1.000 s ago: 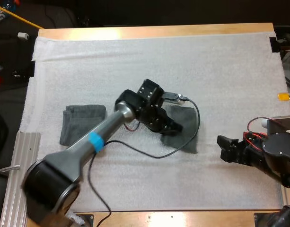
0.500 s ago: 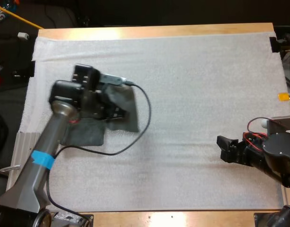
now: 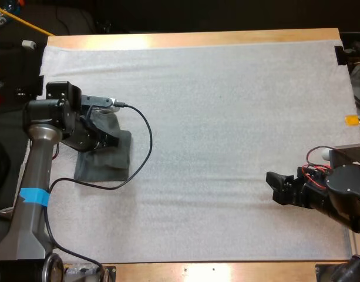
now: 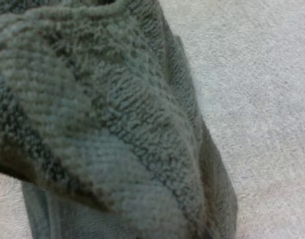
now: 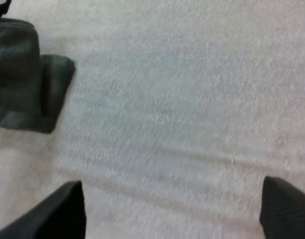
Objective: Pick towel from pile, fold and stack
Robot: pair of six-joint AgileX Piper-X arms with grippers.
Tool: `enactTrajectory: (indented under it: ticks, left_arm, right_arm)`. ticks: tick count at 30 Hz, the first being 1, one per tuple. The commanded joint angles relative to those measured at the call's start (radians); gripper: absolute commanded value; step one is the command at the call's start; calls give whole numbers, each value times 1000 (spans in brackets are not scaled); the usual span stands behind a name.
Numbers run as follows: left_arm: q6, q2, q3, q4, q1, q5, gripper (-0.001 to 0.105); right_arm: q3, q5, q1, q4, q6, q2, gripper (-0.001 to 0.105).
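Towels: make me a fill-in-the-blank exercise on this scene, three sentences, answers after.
1. The left gripper holds a towel over a folded towel at the ____ side of the mat in the high view.
2. The right gripper is ____, with nothing between its fingers.
3. Both towels are dark grey-____.
Missing words: left; open; green.

Towels partly covered, edges cut off

The left gripper [image 3: 106, 140] covers the far part of the towels [image 3: 106, 167], so the number of layers can't be told, but it plainly grips one. In the left wrist view the towel [image 4: 117, 124] is blurred and runs past the picture's edges. The right gripper [image 5: 173, 185] has both fingers [image 5: 62, 211] cut off by the edge.
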Motion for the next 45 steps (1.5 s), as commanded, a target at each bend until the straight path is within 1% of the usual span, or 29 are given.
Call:
enactTrajectory:
  ticks: [1,5,9,16,19,21,22,36,39,43,44,45]
  left_arm:
    - [9,-7,-5,5,1,-11,0]
    - [13,10,-5,4,3,-14,0]
    - [13,31,-5,4,3,-18,0]
    - [13,58,-5,6,3,-18,0]
    - [13,58,-5,6,3,-64,0]
    - [13,58,-5,6,3,-115,0]
    - [13,58,-5,6,3,-121,0]
    - [13,58,-5,-1,3,-122,0]
    - [13,58,-5,-1,3,-94,0]
    - [13,58,-5,-1,3,-93,0]
    - [15,58,-5,-1,3,-101,1]
    - [17,58,-5,-1,3,-111,4]
  right_arm:
    - [-7,-20,1,-6,-3,-7,70]
    - [-7,-57,1,-23,-2,-7,70]
    - [-7,-88,1,-33,29,-7,70]
    - [-7,-95,1,-31,41,-7,70]
    - [-7,-106,1,-31,41,-7,70]
    - [-7,-116,1,-31,41,-7,70]
    - [-7,-117,1,-31,41,-7,70]
    - [-7,-117,1,-31,41,-7,70]
    - [-7,-117,1,-31,41,-7,70]
    - [-7,-117,1,-31,41,-7,70]
    - [-7,-117,1,-31,41,-7,70]
    - [-7,-117,1,-31,41,-7,70]
